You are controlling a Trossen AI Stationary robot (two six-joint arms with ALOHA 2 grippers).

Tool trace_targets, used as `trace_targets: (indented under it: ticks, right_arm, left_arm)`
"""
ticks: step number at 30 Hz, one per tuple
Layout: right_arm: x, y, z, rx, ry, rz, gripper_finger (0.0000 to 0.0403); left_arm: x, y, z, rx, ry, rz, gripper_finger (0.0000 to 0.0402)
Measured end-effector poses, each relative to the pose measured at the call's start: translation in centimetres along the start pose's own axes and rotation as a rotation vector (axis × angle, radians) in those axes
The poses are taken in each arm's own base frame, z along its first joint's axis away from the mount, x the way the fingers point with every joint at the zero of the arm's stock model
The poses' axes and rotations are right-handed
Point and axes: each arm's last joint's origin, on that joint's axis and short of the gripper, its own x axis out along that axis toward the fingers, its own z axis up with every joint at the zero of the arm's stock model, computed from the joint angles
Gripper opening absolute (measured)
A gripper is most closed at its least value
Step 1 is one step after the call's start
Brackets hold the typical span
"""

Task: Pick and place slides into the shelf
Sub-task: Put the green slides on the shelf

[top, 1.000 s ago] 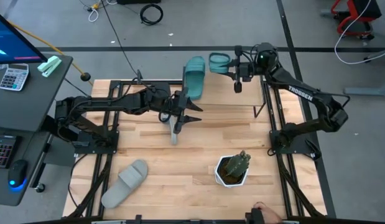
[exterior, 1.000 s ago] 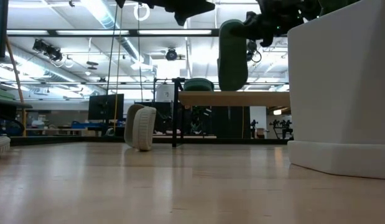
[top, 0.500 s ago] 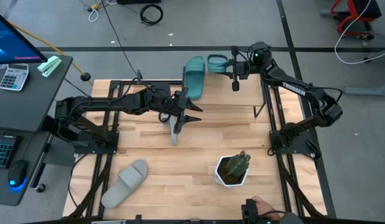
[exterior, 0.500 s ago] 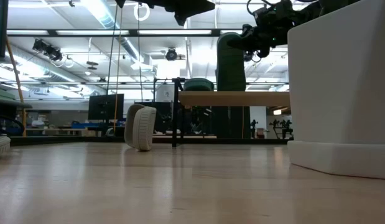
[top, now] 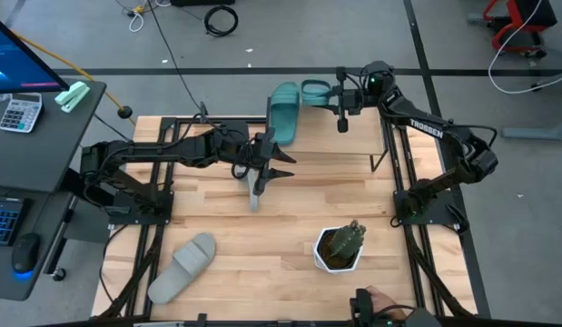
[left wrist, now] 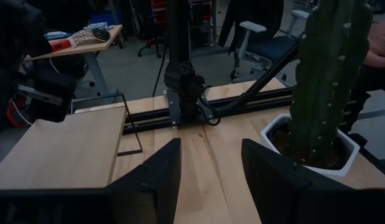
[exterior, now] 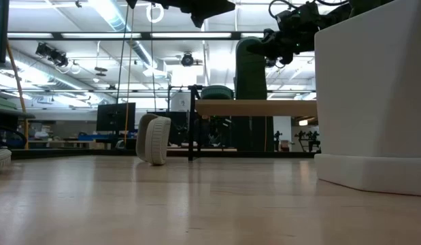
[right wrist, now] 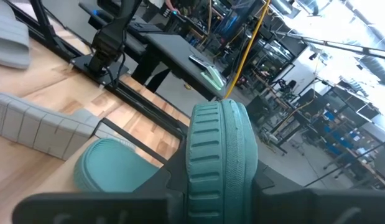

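— What's held over the shelf (top: 330,136)?
— A ribbed teal rubber slide (top: 319,90), clamped in the right pincer (top: 339,94) beside its mate (top: 284,113).
— The left pincer (top: 262,173)?
— Fingers parted, empty, above a grey slide (top: 254,189).

Bright ceiling lights glare in the low view; foreground blurred.

Left gripper (top: 265,174) fingers apart mid-table, right gripper (top: 338,94) fingers clamped, far edge
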Motion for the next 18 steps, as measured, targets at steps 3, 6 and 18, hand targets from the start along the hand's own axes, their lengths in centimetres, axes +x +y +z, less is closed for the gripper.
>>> trace_targets:
  ticks: [3,6,18]
  right_arm:
    - [0.00,0.01,0.00,0.010,-0.002,0.003,0.0073]
    - [0.00,0.01,0.00,0.018,-0.002,0.002,0.0073]
    - [0.00,0.58,-0.50,0.054,0.012,0.026,0.0073]
  left_arm:
    - [0.00,0.00,0.00,0.000,0.000,0.000,0.0176]
    - [0.00,0.01,0.00,0.000,0.000,0.001,0.0174]
    - [0.01,0.00,-0.01,0.002,0.000,0.000,0.0174]
